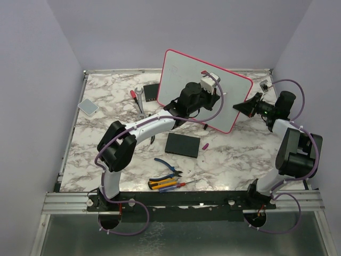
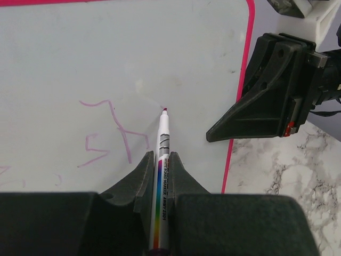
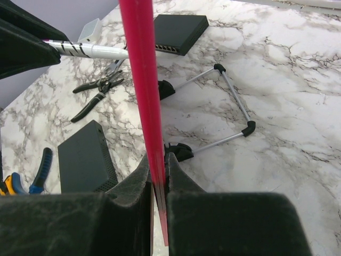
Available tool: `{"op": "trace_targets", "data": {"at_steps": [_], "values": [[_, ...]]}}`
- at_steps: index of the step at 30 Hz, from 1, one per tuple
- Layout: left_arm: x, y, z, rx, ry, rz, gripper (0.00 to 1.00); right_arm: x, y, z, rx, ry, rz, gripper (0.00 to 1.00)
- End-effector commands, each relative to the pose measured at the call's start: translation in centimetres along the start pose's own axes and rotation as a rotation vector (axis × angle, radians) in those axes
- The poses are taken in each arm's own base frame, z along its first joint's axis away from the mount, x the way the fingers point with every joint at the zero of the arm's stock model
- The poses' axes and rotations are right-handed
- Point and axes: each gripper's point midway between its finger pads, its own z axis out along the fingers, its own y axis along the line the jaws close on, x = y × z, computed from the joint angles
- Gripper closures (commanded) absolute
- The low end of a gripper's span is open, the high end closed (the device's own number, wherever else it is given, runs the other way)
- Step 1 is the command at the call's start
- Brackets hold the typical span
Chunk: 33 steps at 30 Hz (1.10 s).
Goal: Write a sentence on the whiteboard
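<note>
Left claw [image 2: 161, 162] clamped on a white whiteboard marker with a rainbow-striped label [image 2: 164, 128], jaws tight on either side of the barrel. Right claw [image 3: 158, 166] pinched on the rounded pink-red frame of the large pale grey-white whiteboard [image 1: 181, 72], at its right-hand edge. Board stands propped on the marble-patterned tabletop [image 1: 240, 154], upper centre of the top view, on a thin wire stand with black feet [image 3: 248, 128].

Progress: judged well along. Of the sentence [image 2: 112, 128], only a few thin pink handwritten strokes show, lower left of the left wrist view, with no word readable. Rest of the surface in that view is bare, but much of the writing looks already done. Marker tip sits at or just off the surface, right of the strokes; contact uncertain.

Orientation: board's long axis runs upper left to lower right in the top view, writing face turned toward the left arm. Marker points up-frame, at the board.
</note>
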Motion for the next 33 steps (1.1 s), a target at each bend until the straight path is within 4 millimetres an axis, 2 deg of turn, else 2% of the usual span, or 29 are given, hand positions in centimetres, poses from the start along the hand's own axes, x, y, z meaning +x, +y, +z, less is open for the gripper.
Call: {"op": "trace_targets", "data": {"at_steps": [1, 11, 17, 21, 26, 33], "values": [[-0.4, 0.3, 0.9, -0.015, -0.010, 0.016, 1.00, 1.9, -1.0, 0.2, 0.055, 0.028, 0.044, 0.99], [-0.2, 0.6, 0.6, -0.028, -0.003, 0.022, 1.00, 1.8, -1.0, 0.2, 0.054, 0.026, 0.040, 0.99], [-1.4, -0.6, -1.0, 0.015, -0.033, 0.025, 1.00, 1.9, -1.0, 0.2, 0.055, 0.028, 0.042, 0.99], [-0.6, -1.2, -1.7, 0.022, -0.025, 0.024, 1.00, 1.9, -1.0, 0.2, 0.056, 0.028, 0.042, 0.99], [0.5, -1.1, -1.7, 0.018, -0.011, 0.015, 1.00, 1.9, -1.0, 0.2, 0.055, 0.028, 0.042, 0.99], [-0.4, -1.6, -1.3, 0.032, -0.031, 0.016, 1.00, 1.9, -1.1, 0.2, 0.056, 0.028, 0.043, 0.99]]}}
